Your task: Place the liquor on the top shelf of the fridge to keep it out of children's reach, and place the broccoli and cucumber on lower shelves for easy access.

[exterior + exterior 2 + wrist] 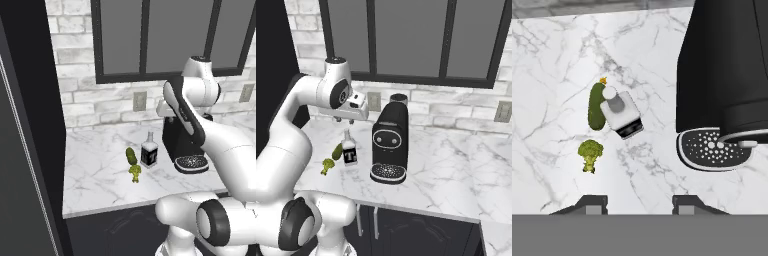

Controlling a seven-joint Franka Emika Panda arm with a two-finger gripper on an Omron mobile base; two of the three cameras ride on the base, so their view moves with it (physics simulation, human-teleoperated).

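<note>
Fingers (pixel 639 204) hang partly spread above the marble tabletop (pixel 552 60), holding nothing, both dark tips clear of everything. Just ahead of them, a little toward the left tip, sits one broccoli (pixel 590 154). Farther on stands one liquor (pixel 620 113) bottle, upright, pale cap facing me, with one cucumber (pixel 596 106) lying just beside it, so close I can't tell whether they touch. Off beyond the right tip stands one black coffee machine (pixel 727 80), well apart from the bottle.

I judge the liquor is the first pick. I'd centre over its cap, turn the wrist so neither fingertip drops onto the cucumber, then widen the gap, which looks too tight for the square body. Descend straight, close low on the body rather than the neck, and lift vertically so the cucumber isn't nudged into rolling.
</note>
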